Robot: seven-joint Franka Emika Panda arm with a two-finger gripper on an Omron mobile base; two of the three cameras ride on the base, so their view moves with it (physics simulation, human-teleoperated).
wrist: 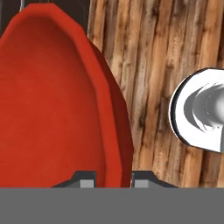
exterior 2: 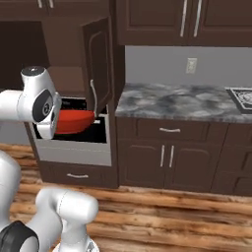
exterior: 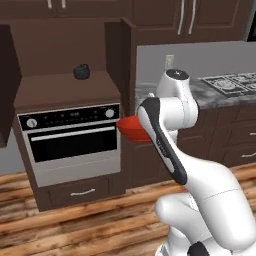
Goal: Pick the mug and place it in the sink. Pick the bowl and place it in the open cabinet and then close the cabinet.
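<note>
Currently the gripper (wrist: 113, 177) pinches the rim of the red bowl (wrist: 57, 100), one finger on each side, holding it in the air before the built-in oven (exterior: 75, 142), below the open cabinet (exterior: 65, 60).

Wooden plank floor (exterior: 75, 220) running beneath dark brown base cabinets (exterior 2: 167, 157); mottled stone countertop (exterior 2: 172, 103) meeting grey wall (exterior 2: 162, 64); built-in oven (exterior: 75, 137) sitting left.
</note>
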